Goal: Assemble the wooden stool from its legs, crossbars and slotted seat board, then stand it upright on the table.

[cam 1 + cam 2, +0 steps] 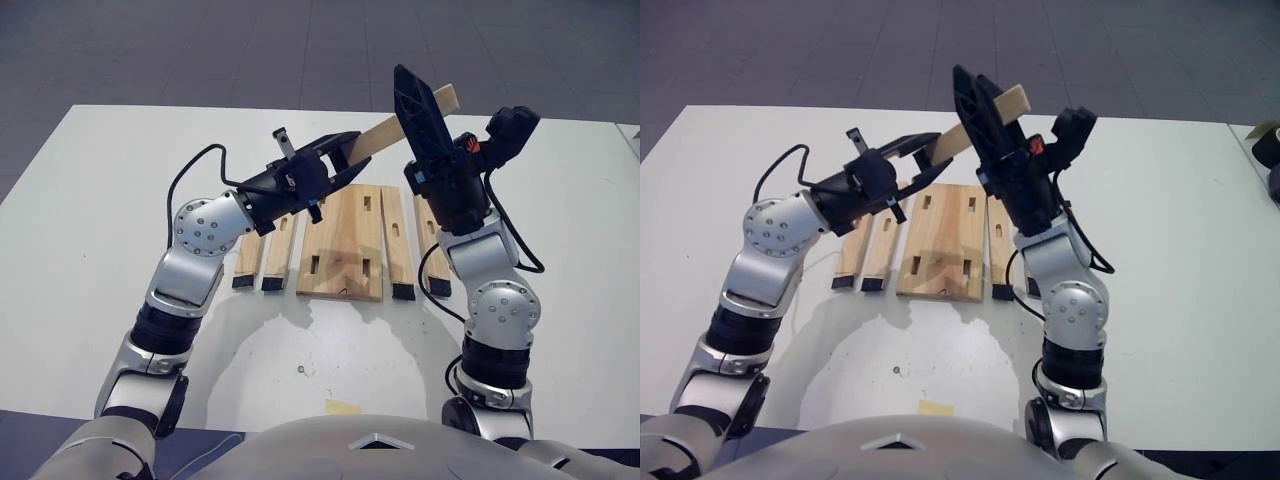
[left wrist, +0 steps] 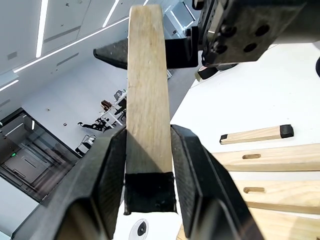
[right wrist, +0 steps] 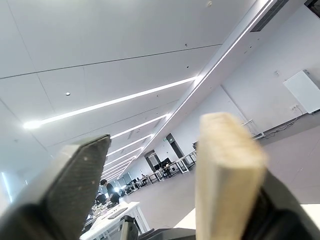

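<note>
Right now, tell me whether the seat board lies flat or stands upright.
Flat: the seat board rests on the table, its slots facing up, loose legs lying either side.

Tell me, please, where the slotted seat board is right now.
In the left eye view the slotted seat board lies flat at the middle of the table, flanked by wooden pieces on both sides, beneath the raised crossbar.

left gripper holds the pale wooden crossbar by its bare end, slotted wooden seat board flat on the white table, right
No: the left gripper clamps the pale wooden crossbar at its black-capped end; the left wrist view shows it. The slotted wooden seat board does lie flat on the white table.
</note>
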### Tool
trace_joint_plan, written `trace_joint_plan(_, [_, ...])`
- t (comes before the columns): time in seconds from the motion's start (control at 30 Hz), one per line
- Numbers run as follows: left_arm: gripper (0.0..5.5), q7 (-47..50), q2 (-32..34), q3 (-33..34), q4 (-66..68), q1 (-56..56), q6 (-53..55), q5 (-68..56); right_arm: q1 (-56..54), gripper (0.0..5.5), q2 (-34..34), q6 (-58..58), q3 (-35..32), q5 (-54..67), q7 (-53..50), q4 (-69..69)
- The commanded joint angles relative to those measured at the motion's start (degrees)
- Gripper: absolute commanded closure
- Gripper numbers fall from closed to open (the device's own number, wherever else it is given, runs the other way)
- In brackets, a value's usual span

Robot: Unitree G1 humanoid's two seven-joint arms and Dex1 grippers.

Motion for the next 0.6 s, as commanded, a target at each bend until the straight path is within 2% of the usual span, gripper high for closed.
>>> trace_joint_plan(0.03, [4.19, -0.72, -0.26, -0.18, -0.78, 0.60, 1.16, -0.67, 1.67, 2.55, -2.01, 0.89, 0.06, -0.41, 1.24, -0.99])
trace_joint_plan(0.47, [4.19, -1.43, -0.91, -0.40, -2.48, 0.98, 2.94, -2.19, 2.87, 4.64, -3.63, -0.08, -0.68, -1.37, 2.26, 0.04])
trace_joint_plan(0.6, [4.19, -1.87, -0.65, -0.06, -3.27, 0.60, 3.97, -2.94, 3.50, 5.06, -3.47, -0.73, -1.66, -1.75, 1.62, 0.48])
